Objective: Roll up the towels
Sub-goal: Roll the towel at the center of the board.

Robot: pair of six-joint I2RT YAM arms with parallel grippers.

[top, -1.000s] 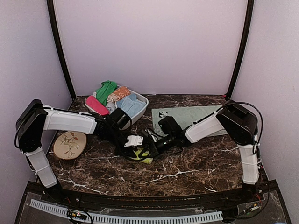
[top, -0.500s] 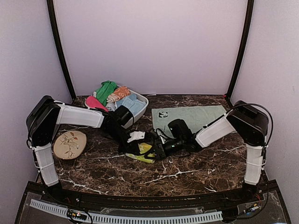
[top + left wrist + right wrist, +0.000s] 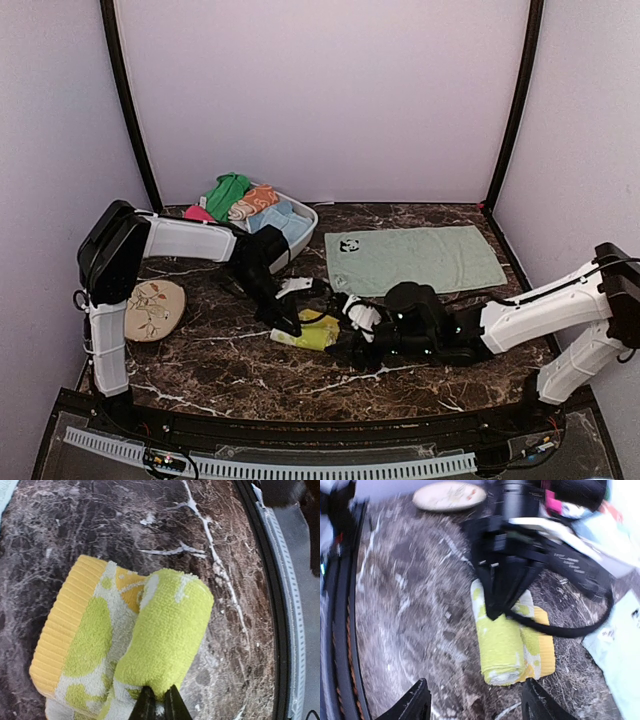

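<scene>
On the table, the rolled towel lies just left of centre. From it, the bin sits at 11 o'clock with folded towels in it. The flat towel spreads at 2 o'clock (close to the roll), and the round disc rests at 9 o'clock. The left gripper meets the roll from 10 o'clock. The right gripper stands near it at 3 o'clock.

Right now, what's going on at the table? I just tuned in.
The left gripper is shut on one end of the yellow-lime towel, which is rolled most of the way; its yellow hem lies flat beside the roll. The right gripper is open near the roll, holding nothing. The mint towel lies flat on the table behind, unrolled. The pink towel sits in the basket with other cloths.
</scene>
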